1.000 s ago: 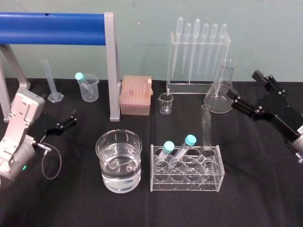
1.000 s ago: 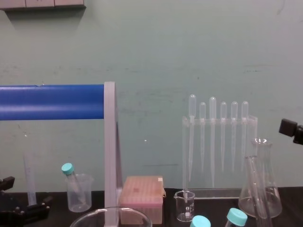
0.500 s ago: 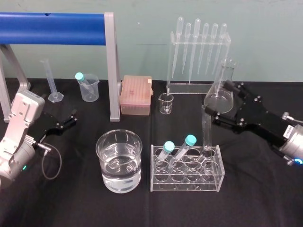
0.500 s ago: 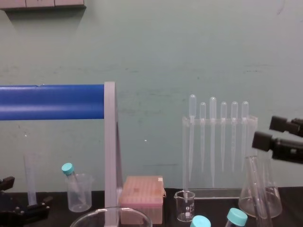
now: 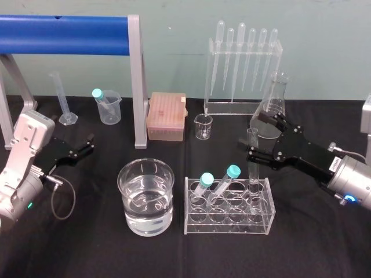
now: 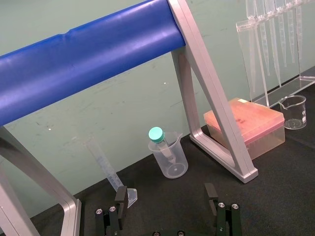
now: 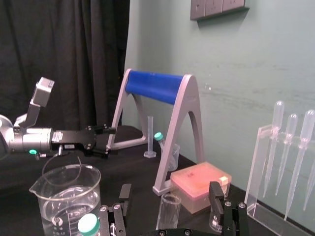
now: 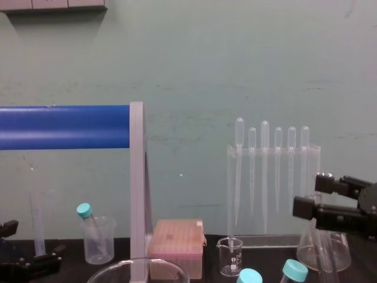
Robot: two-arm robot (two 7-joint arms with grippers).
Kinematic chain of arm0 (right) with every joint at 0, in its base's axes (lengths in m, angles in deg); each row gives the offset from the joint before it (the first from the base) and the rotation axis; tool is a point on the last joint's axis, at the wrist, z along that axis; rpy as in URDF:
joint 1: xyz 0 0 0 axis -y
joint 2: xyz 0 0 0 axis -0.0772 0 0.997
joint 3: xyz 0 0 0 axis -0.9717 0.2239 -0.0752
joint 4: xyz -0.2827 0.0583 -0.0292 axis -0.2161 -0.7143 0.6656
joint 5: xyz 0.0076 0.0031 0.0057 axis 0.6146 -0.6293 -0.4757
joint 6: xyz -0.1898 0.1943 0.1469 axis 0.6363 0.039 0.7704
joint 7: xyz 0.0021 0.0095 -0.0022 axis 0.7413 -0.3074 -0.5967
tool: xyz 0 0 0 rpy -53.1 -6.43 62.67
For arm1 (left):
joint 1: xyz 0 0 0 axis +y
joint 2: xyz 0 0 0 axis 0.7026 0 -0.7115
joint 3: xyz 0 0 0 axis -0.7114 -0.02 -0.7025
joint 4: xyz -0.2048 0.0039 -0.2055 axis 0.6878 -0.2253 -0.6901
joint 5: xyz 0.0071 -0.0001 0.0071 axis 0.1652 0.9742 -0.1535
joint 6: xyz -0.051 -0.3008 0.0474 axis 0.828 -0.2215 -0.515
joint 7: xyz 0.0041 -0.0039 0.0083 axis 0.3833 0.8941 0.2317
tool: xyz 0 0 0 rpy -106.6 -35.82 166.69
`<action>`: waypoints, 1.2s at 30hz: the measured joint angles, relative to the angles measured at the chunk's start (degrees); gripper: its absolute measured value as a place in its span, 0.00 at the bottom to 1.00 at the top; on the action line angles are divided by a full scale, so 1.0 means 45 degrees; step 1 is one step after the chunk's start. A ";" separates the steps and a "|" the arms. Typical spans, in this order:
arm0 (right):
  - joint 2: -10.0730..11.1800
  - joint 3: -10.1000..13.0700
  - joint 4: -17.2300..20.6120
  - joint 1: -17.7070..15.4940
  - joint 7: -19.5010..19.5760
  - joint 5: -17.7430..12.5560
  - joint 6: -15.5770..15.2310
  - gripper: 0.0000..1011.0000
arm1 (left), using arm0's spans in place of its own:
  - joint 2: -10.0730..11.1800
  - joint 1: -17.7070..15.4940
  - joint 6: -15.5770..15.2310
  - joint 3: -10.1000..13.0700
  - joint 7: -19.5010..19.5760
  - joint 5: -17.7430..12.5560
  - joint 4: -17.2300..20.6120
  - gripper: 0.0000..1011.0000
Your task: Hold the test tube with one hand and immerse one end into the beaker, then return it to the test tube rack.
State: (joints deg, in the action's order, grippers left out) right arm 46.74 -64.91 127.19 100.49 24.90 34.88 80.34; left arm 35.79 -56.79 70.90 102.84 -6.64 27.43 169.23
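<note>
1. Standing upright in the back right hole of the rack [image 5: 227, 223], the test tube [image 5: 253, 159] is free.
2. Right gripper [image 5: 258, 138] straddles its top, fingers spread, gaps on both sides.
3. Beaker [image 5: 131, 194] sits left of the rack.
4. Left gripper [image 5: 87, 145] is parked far left, fingers apart.

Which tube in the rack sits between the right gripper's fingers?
The uncapped clear test tube, upright at the rack's right rear, between the open right gripper's fingers; the two teal-capped tubes lean farther left.
</note>
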 joint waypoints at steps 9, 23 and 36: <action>-0.0173 -0.0091 -0.0269 0.0085 0.0071 0.0243 -0.0339 0.99 | 0.0000 0.0001 0.0000 -0.0001 0.0000 -0.0001 0.0000 0.99; -0.0261 -0.0139 -0.0435 0.0105 0.0145 0.0364 -0.0646 0.99 | 0.0000 0.0000 0.0000 0.0000 0.0000 -0.0001 0.0000 0.99; -0.0277 -0.0044 -0.0454 0.0036 0.0263 0.0344 -0.0723 0.99 | 0.0000 0.0000 0.0001 0.0000 0.0000 -0.0001 0.0000 0.99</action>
State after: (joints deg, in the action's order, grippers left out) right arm 45.50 -65.11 125.15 100.65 26.09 36.43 77.09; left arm 35.79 -56.79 70.91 102.84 -6.63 27.43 169.23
